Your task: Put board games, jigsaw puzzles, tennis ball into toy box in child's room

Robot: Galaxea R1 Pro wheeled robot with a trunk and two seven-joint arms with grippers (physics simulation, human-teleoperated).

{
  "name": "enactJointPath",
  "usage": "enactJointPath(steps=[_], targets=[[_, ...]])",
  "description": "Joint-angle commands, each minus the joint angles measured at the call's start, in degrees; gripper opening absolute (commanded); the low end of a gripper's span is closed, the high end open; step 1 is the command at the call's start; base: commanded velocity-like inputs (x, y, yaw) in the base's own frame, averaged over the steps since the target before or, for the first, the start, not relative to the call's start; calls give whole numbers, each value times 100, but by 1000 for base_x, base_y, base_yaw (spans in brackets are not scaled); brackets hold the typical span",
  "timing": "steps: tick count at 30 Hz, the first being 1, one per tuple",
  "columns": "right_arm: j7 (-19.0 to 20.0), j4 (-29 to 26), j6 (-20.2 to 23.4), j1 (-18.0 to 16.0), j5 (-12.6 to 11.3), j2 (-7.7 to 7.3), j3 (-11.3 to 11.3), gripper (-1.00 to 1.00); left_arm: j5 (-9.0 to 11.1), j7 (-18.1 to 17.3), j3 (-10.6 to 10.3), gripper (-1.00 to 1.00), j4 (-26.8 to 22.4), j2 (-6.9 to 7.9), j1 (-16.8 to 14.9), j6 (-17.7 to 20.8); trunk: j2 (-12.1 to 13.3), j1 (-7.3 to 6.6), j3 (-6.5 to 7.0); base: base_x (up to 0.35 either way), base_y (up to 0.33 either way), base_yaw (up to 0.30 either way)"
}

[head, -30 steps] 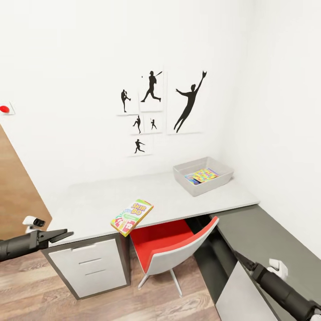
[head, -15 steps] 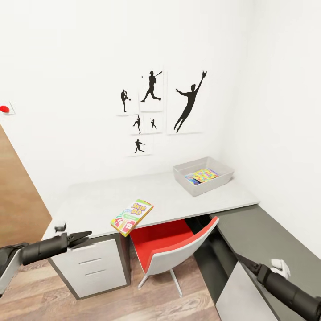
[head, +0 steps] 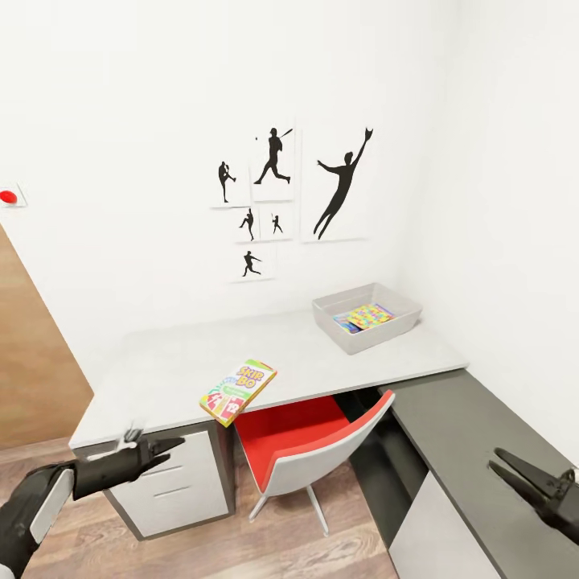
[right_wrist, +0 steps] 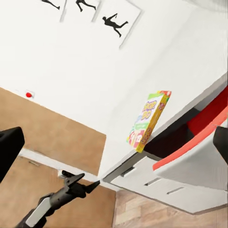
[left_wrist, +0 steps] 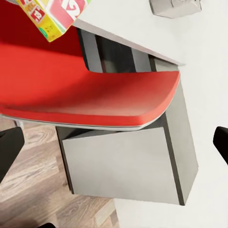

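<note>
The Skip-Bo board game (head: 238, 391) lies on the table (head: 177, 362) with one corner over the front edge; the wrist views show it too, Skip-Bo box (left_wrist: 50, 14) and Skip-Bo box (right_wrist: 148, 121). At the table's far right stands the toy box (head: 402, 310), with a multicoloured jigsaw puzzle (head: 366, 315) lying inside. My left gripper (head: 161, 447) hangs open below the table's front left corner, left of the game. Low at the right, my right gripper (head: 497, 460) is open over the dark side desk. Both hold nothing.
A red-seated chair (head: 310, 438) is tucked under the table just right of the Skip-Bo box. White drawers (head: 165, 482) fill the table's left end. A dark grey side desk (head: 474, 434) runs along the right wall. Wood floor lies below.
My left arm has swung right and down, from beside the table's left end to under its front corner. The right gripper has turned, so its open fingers now show at the lower right.
</note>
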Motion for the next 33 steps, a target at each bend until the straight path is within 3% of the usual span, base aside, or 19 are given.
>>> enactJointPath(steps=[1,5,11,18,30,33], targets=[[142,-2,20,-1,17,-16,-22,100,18,58,4,100,36,-30,-6,-21,-12,4,-11,0,0,0],[508,-2,20,7,19,-57,-91,100,44,425,10,100,242,-139,-35,-202,-12,4,-11,0,0,0],[935,-2,20,11,41,-76,-125,100,74,699,45,100,659,-167,-276,-633,-12,4,-11,0,0,0],[1100,-2,20,12,82,-74,-136,100,85,694,50,100,1063,-156,-556,-899,-12,4,-11,0,0,0],[1132,0,20,12,98,-71,-252,100,79,676,50,100,1166,-148,-713,-958,-493,267,-226,0,0,0],[1133,0,-19,12,98,-70,-276,100,83,670,57,100,1147,-152,-718,-991,-493,267,-226,0,0,0]])
